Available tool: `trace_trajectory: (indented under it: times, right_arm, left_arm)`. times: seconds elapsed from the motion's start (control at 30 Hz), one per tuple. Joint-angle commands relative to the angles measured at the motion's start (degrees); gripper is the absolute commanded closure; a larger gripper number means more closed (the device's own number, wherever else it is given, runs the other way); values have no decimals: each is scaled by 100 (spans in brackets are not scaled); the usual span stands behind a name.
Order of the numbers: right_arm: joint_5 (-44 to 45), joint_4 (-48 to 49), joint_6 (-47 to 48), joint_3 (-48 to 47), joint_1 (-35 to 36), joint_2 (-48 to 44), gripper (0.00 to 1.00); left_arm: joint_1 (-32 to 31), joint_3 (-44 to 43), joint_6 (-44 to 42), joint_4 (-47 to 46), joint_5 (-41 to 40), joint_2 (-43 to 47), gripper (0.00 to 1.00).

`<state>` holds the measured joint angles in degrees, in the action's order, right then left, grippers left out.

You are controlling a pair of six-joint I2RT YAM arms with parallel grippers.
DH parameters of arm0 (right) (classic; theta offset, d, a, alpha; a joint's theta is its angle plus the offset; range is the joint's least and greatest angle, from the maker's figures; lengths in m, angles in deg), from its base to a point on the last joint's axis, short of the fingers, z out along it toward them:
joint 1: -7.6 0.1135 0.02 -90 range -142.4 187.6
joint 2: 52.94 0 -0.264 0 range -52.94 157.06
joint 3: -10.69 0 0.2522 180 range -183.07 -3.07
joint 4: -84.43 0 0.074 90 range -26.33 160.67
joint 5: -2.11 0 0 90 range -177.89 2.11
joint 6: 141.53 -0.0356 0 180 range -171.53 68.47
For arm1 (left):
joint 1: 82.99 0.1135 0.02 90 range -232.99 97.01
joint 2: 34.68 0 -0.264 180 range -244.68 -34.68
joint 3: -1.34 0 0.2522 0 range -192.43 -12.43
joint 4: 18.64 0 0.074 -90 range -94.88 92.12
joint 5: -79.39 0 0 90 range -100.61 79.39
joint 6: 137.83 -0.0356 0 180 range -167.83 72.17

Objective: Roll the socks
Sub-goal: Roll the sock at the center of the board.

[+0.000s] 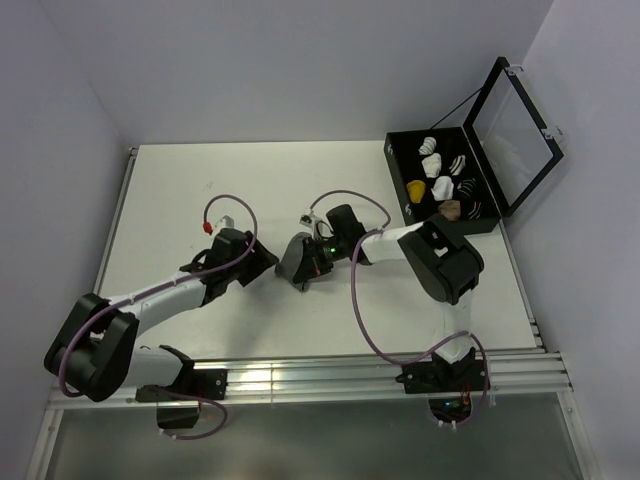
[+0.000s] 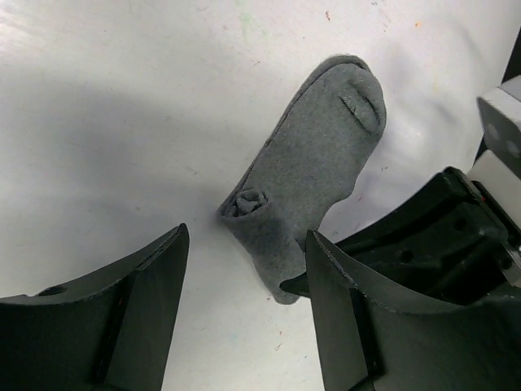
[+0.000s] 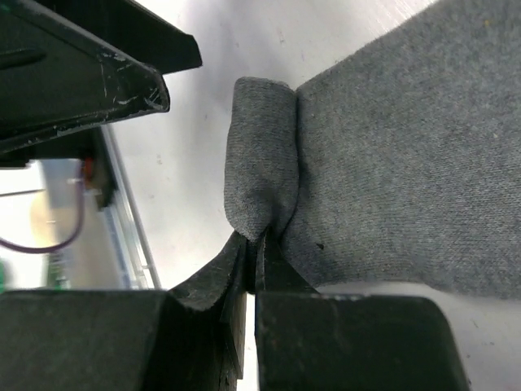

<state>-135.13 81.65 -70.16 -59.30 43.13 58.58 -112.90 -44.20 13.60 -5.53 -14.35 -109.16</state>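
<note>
The white surface (image 1: 200,200) carries all items. A black open case (image 1: 392,170) stands at its far right corner, lid raised. It holds several sock bundles, among them a mustard-yellow sock (image 1: 417,189) in bundled form.

Both arms reach toward the middle of the surface, where the grey sock (image 2: 317,155) lies, well apart from the case. The sock is plain grey knit fabric. Most of its length rests flat on the surface, and a small crease marks the rounded far end in the left wrist view. The near end is turned over into a short, tight roll (image 2: 247,202) that sits against the flat part.

The left claw (image 2: 247,243) is released: its two fingers stand wide apart on either side of the sock's near end and grip nothing.

The right claw (image 3: 254,244) is clenched. Its fingertips pinch the grey fabric at the line where the roll meets the flat portion.
</note>
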Motion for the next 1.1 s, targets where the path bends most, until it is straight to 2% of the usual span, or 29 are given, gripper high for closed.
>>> trace_trajectory:
  times: [0.0,0.5,0.87,1.07]
  right_arm:
    - [-602,422,-474,-108,-107,185,100]
    - [-804,967,-1213,-90,-476,765,100]
    - [-769,660,-1353,-327,-635,1143,100]
    - [-655,326,-1187,-477,-644,1047,100]
  left_arm:
    - [-67,39,211,-480,59,-128,36]
    - [-234,65,625,-761,-109,-761,38]
    - [-270,197,712,-1087,-108,-1086,38]
    - [-278,259,774,-1034,-223,-1201,43]
